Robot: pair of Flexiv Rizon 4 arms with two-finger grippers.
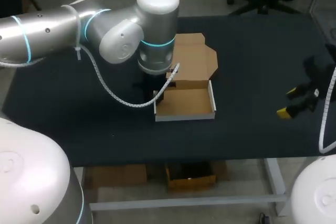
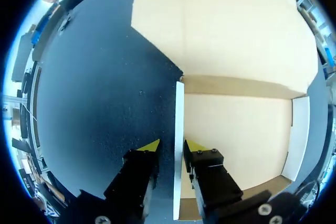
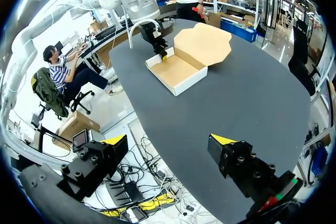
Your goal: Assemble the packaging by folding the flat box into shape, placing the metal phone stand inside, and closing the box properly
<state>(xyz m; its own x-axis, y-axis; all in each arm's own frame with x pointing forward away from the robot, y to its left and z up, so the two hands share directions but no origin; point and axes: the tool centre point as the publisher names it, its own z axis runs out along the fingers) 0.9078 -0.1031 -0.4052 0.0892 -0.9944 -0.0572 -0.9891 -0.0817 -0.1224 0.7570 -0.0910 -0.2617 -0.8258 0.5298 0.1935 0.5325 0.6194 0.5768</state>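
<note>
the right claw (image 3: 169, 139) hangs over the near right part of the worktop (image 1: 252, 51), fingers spread wide and holding nothing, well apart from the work. the box (image 1: 184, 103) sits mid-worktop as an open tray with its white walls standing.

the left claw (image 2: 172, 146) is down at the tray's left side wall (image 2: 178, 124), one finger outside over the worktop, the other inside over the tray floor (image 2: 236, 135). the fingers are spread: the inner one is against the wall or just beside it, and a sliver of dark worktop shows between the outer one and the wall.

the step in hand looks like firming up this wall. to do it well:

- centre the claw on the wall first, so closing squeezes it evenly and does not shove the light tray sideways
- grip low and gently, so the card creases at the fold and not mid-panel
- bring the right claw to the right wall, which would stop the tray sliding

farther off, the lid (image 1: 197, 56) lies open and flat beyond the tray, joined at the far wall. leave it there until the metal phone stand is in. that stand shows in no view.
</note>
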